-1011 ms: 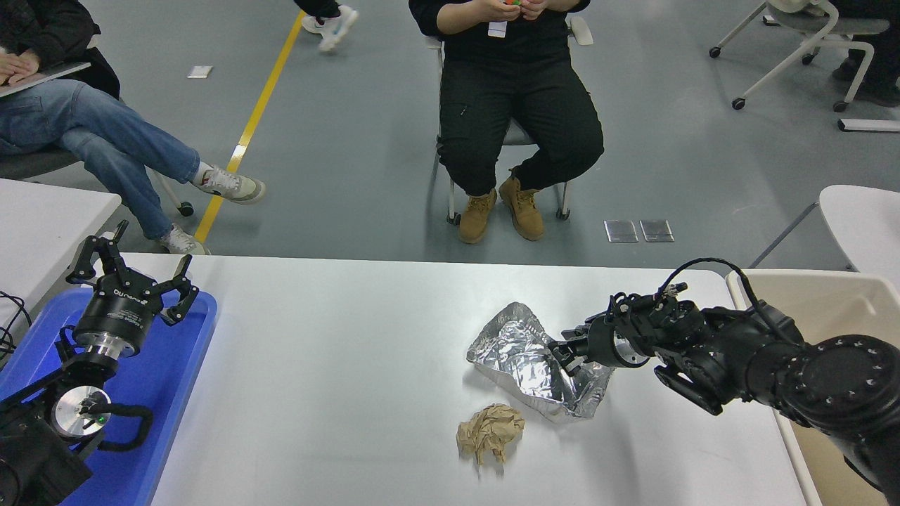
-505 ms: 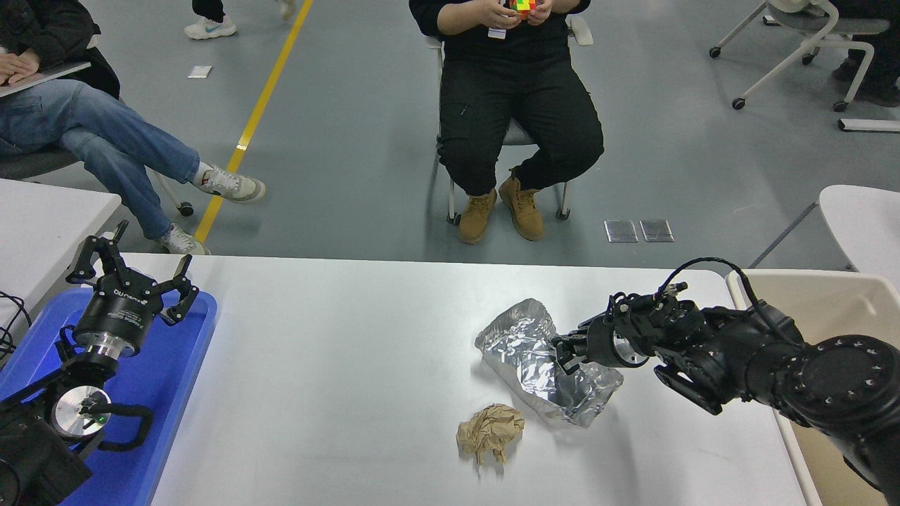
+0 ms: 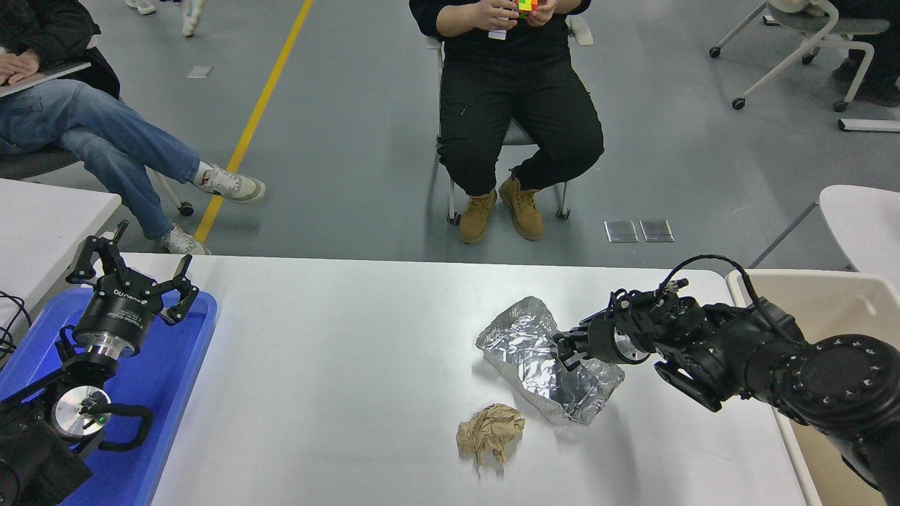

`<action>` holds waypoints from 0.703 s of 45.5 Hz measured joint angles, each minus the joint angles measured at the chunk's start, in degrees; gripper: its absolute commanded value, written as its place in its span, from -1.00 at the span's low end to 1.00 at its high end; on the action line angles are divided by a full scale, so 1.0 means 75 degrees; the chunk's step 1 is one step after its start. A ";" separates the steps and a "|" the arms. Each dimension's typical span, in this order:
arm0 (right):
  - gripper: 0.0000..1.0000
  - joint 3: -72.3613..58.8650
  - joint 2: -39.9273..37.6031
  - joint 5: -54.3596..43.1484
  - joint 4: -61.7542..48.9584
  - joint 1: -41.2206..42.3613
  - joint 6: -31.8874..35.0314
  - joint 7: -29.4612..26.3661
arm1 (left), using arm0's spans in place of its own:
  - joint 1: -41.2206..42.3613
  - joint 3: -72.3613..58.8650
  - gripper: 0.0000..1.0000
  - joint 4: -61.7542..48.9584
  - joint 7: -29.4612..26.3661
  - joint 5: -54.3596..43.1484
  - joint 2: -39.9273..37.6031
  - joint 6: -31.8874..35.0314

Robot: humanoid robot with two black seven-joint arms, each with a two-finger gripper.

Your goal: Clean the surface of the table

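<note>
The wide, smooth white rectangular tabletop (image 3: 337,393) fills the lower part of the view; two bits of litter lie on its right half: a crumpled silver foil tray (image 3: 545,365) and, just nearer the camera, a scrunched ball of brown paper (image 3: 490,434). The black right gripper (image 3: 564,350) comes in from the right and looks pinched on the foil's right rim (the fingertips are partly buried in the creases). The black left gripper (image 3: 133,281) sits parked over a blue plastic tray (image 3: 172,379) at lower left, fingers spread. I judge the foil very light, thin and springy, apt to crush or tear, so a folded rim is the firmest hold; the paper ball is soft and light, best pinched across its middle. A beige bin (image 3: 808,288) stands at the table's right end. Against a second ago, the foil has swung and slid slightly rightward as the gripper closed; the paper ball has not moved
</note>
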 measured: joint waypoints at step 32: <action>-1.00 0.0267 -0.2073 0.1725 0.2024 0.1463 0.0247 0.0626 | 0.0000 0.0000 1.00 0.0000 0.0000 -0.0001 0.0004 0.0000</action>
